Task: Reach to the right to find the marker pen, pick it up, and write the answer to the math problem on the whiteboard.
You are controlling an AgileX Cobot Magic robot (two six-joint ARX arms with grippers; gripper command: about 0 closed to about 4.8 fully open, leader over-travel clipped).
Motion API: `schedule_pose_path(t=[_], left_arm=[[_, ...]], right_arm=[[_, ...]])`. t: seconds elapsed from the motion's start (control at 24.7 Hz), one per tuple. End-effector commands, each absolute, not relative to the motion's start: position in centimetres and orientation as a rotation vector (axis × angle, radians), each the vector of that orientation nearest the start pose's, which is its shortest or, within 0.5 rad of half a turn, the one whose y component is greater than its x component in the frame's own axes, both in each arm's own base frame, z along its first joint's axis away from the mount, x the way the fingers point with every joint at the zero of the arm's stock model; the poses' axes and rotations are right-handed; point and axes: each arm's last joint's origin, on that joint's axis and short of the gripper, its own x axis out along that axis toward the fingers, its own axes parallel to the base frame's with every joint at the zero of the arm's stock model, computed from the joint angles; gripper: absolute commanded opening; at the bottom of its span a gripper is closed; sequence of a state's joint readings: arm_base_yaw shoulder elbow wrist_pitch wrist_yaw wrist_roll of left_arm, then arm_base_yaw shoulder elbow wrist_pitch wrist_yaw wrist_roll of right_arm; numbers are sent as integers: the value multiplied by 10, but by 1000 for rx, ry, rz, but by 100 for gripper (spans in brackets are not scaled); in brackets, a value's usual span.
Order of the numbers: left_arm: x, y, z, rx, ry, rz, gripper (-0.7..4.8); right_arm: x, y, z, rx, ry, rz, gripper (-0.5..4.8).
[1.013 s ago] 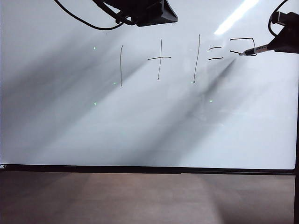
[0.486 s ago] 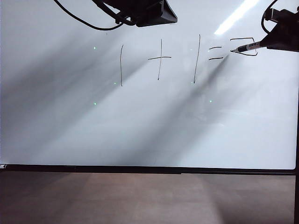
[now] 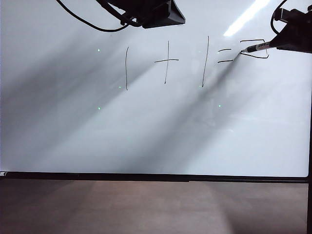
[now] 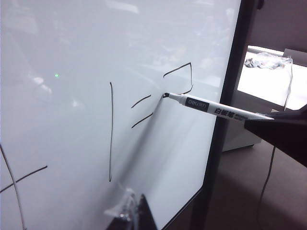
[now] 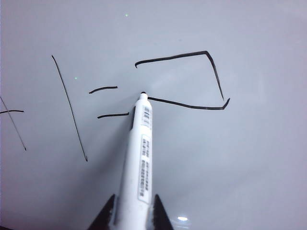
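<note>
The whiteboard [image 3: 146, 131] fills most of the exterior view. On it the math problem [image 3: 168, 61] [image 5: 69, 108] reads one plus one equals. To its right stands a partial answer [image 3: 252, 40] [image 5: 172, 57]: a top stroke, a slanted side and a lower stroke. My right gripper [image 3: 292, 39] [image 5: 133, 213] is shut on the marker pen [image 3: 258, 47] [image 5: 140, 163] [image 4: 216, 109], whose black tip touches the board at the left end of the lower stroke. My left gripper [image 3: 146, 12] hangs at the upper edge, above the plus sign; only one dark fingertip [image 4: 141, 213] shows.
A thin black frame [image 3: 156, 177] borders the board, with a brown surface [image 3: 156, 209] below it. Beyond the board's right frame [image 4: 225, 120] in the left wrist view lies a white surface [image 4: 268, 81] and a hanging cable [image 4: 266, 182].
The right gripper has shifted left and slightly up, carrying the pen tip along the lower stroke of the answer to its left end. The left arm has stayed still.
</note>
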State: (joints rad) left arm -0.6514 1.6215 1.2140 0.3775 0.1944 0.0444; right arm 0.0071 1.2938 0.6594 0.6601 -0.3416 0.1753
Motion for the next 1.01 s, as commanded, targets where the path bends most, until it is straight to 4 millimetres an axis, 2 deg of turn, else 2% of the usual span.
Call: schedule_pose_path(t=[0.04,0.61,1.01], left_arm=[[296,-234,326,46,-4,-852,-4],[296,-234,326,46,-2,-852,-5],[296,-234,326,48,3,-852,-5]], right_arm=[[277,13,268,173,-16,361,-2],[284,13,259,178,15,364,-2],[293,13,239,190,85,361,-2]])
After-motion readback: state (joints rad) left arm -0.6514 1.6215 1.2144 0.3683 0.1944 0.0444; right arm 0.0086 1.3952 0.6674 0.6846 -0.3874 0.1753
